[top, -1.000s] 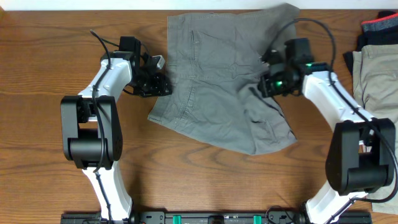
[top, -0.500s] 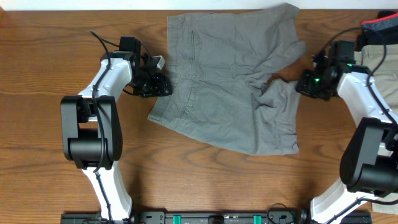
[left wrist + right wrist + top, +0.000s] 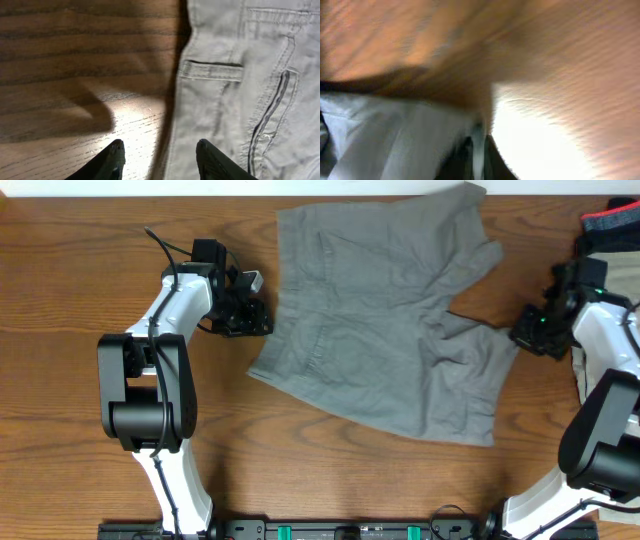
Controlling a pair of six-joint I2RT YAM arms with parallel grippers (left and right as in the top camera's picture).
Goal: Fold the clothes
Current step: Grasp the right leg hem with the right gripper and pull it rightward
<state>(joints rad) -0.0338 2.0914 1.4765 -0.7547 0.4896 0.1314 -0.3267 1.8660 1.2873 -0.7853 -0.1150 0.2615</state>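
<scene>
Grey shorts [image 3: 385,330] lie spread flat mid table [image 3: 80,260]. My left gripper [image 3: 160,155] hovers half-spread, empty, by their waistband edge. My right gripper [image 3: 522,335] pinches their leg hem, narrow; view blurry.

Left arm [image 3: 165,305] bent at the elbow, left gripper [image 3: 159,160] held low with jaws parted; right arm [image 3: 603,340] angled outward, right gripper [image 3: 522,333] pinched nearly closed

white arms [image 3: 185,295], black joints [image 3: 140,392], cables [image 3: 160,246], black left tool [image 3: 159,152]
</scene>
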